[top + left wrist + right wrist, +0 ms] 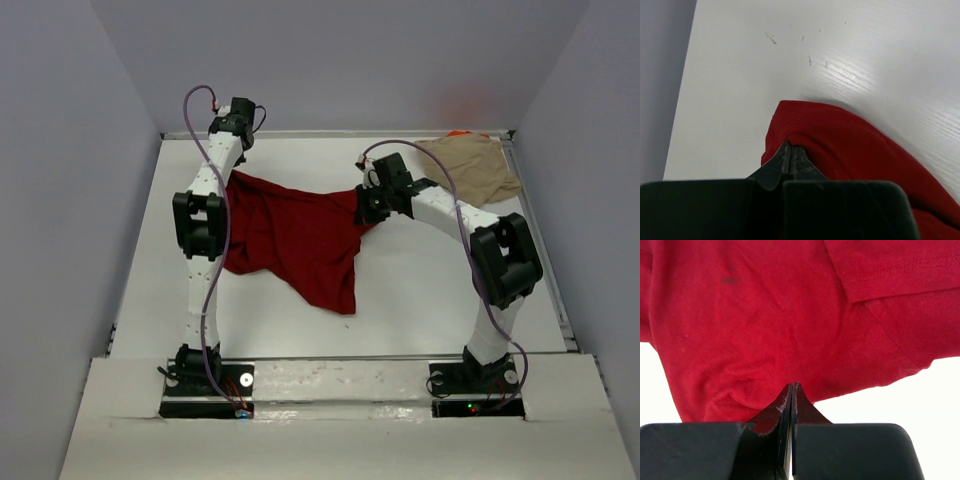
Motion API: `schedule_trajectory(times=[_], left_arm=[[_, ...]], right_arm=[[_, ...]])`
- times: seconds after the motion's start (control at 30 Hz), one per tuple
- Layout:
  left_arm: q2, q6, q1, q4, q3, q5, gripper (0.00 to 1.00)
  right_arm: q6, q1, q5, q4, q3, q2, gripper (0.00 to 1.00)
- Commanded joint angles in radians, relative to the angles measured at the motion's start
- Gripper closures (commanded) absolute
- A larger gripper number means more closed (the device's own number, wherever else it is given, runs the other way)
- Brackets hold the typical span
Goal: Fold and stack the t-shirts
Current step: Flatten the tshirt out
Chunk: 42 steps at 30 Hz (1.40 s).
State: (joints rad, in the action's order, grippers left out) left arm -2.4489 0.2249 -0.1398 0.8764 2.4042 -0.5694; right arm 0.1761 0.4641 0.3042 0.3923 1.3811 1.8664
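A dark red t-shirt (300, 240) lies stretched across the middle of the white table (430, 290), with one end trailing toward the front. My left gripper (791, 148) is shut on its back left edge (850, 145). My right gripper (366, 208) is shut above its right edge; in the right wrist view the closed tips (792, 386) hover over the red cloth (765, 315), a hemmed sleeve above them. A tan t-shirt (470, 168) lies crumpled in the back right corner. A sliver of orange fabric (460, 133) peeks out behind it.
Grey walls close the table in on the left, back and right. A raised rim (553, 270) runs along the right side. The arm bases (208, 385) sit on the near ledge, and cables loop over both arms.
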Motion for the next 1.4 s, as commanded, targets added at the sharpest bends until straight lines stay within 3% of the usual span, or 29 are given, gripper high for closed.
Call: schedule_trajectory(times=[0.0,0.07,0.2,0.3,0.37,0.4,0.53,0.77,1.0,1.37], left_arm=[[-0.061,0.001,0.026,0.003,0.018,0.089,1.0],[-0.065,0.019,0.039,-0.01,0.0,0.126,1.0],[-0.047,0.037,0.065,-0.033,-0.002,0.149,0.87],[-0.036,0.065,0.091,-0.028,-0.017,0.264,0.81],[-0.012,0.068,0.085,-0.048,-0.077,0.256,0.8],[0.025,0.073,0.077,-0.059,-0.101,0.243,0.78],[0.135,0.1,0.048,-0.076,-0.206,0.224,0.71],[0.26,0.071,0.019,-0.126,-0.315,0.172,0.66],[0.168,0.071,0.028,-0.07,-0.183,0.181,0.64],[0.133,0.062,0.031,-0.074,-0.168,0.198,0.64]], right_arm=[[-0.017,-0.005,-0.002,-0.01,0.052,-0.022,1.0],[-0.021,-0.005,0.001,-0.007,0.059,-0.027,1.0],[-0.026,-0.005,0.016,0.003,0.049,-0.039,1.0],[-0.029,-0.005,0.004,0.005,0.032,-0.056,0.99],[-0.03,-0.005,-0.004,0.006,0.032,-0.058,0.85],[-0.033,-0.005,-0.026,0.008,0.035,-0.056,0.65],[-0.038,-0.005,-0.08,0.008,0.071,-0.013,0.36],[-0.026,-0.087,-0.085,0.013,0.223,0.148,0.33],[-0.017,-0.228,-0.056,0.068,0.412,0.287,0.37],[-0.036,-0.272,-0.051,0.135,0.564,0.407,0.42]])
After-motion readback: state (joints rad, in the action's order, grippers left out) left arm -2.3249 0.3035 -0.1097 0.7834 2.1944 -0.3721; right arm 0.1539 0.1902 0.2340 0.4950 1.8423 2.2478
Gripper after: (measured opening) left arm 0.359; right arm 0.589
